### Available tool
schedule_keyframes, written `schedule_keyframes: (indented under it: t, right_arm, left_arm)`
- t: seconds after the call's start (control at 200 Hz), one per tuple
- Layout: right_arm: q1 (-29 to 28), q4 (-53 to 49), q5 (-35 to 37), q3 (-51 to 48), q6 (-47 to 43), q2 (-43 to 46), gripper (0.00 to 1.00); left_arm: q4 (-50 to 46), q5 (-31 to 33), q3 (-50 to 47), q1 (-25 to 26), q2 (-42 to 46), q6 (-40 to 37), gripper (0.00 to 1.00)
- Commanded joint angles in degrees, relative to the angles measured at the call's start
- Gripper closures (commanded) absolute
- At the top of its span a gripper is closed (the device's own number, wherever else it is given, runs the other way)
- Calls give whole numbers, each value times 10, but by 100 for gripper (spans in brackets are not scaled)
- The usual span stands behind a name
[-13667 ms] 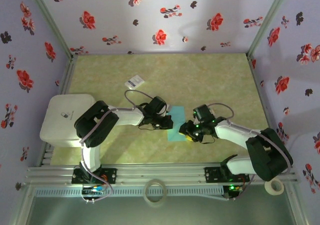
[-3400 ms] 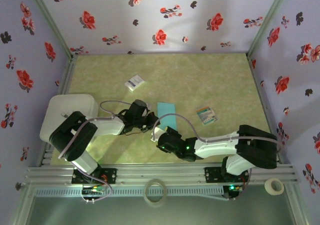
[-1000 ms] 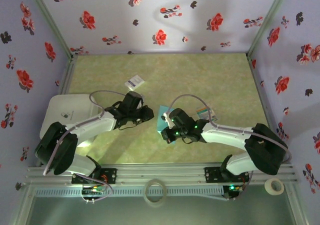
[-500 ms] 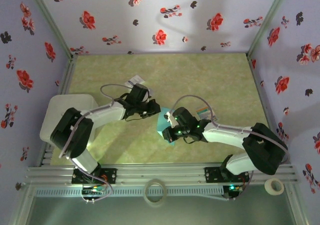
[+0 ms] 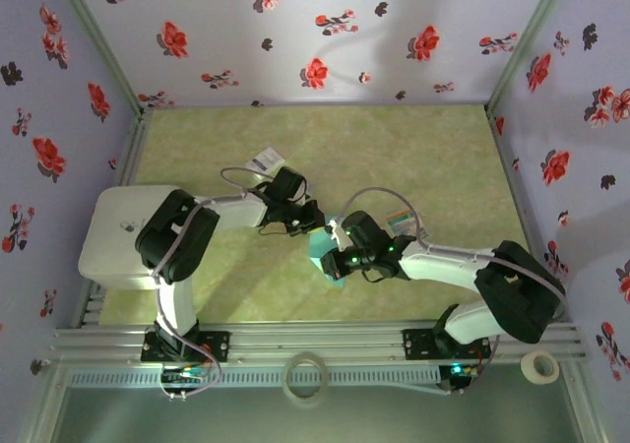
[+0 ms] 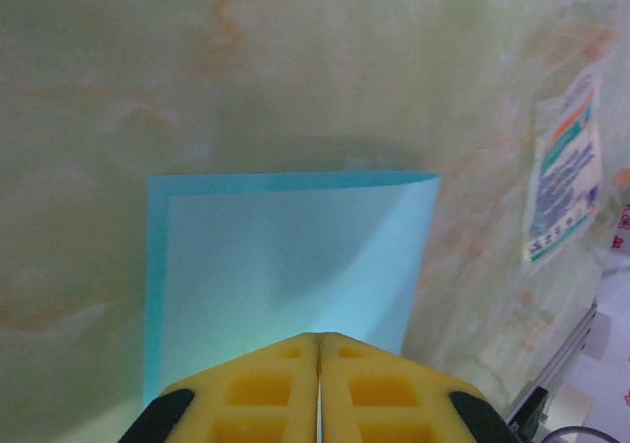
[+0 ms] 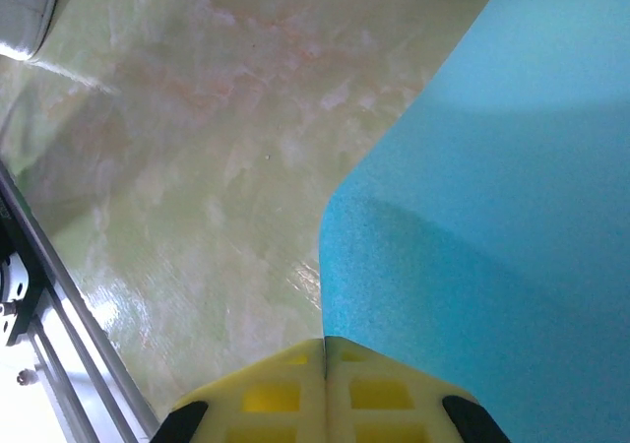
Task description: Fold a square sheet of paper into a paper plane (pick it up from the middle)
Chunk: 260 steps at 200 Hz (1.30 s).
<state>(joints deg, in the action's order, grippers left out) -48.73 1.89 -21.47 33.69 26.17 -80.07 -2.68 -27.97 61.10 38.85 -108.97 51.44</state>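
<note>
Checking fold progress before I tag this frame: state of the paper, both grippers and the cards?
square sheet of paper: folded over, two layers, edges slightly offset
left gripper: shut, over the sheet's near edge
right gripper: shut on the sheet's edge
printed card: flat on the table, beside the sheet, not touching
white card: flat on the table, apart from the sheet

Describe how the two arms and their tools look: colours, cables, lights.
The left arm and right arm have white links and bulky black joints. A thin grey cable loops off each. Green lights glow near the right wrist. The left tool and right tool have yellow fingers with square pockets and black outer edges.
</note>
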Motion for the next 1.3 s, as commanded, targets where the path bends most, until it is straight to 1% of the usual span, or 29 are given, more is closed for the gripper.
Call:
schedule_keyframes:
  t: [0.0,0.12,0.27,0.37,0.495,0.82,1.105,1.295]
  right_arm:
    - [6,5,-3,-6,7,-6,99]
    - [10,0,9,-7,10,-6,99]
    - [20,-19,41,-5,14,-9,99]
    - [25,-26,34,-1,14,-12,100]
    - [28,-33,43,2,15,-16,100]
    - [33,-67,104,21,14,-32,99]
    - [35,-79,117,40,6,-43,99]
    - [36,-89,114,48,-3,-51,98]
  left_arm:
    - [14,-13,-9,3,-16,-5,92]
    - [7,-10,-11,3,-24,-9,93]
    - [-16,2,-11,3,-25,-23,93]
    - [-21,5,-12,3,-22,-27,93]
    - [-27,7,-8,3,-20,-31,93]
    - [-26,8,-7,5,-19,-26,93]
    - [-27,7,-7,5,-17,-25,93]
    - [-27,8,-6,6,-12,-24,93]
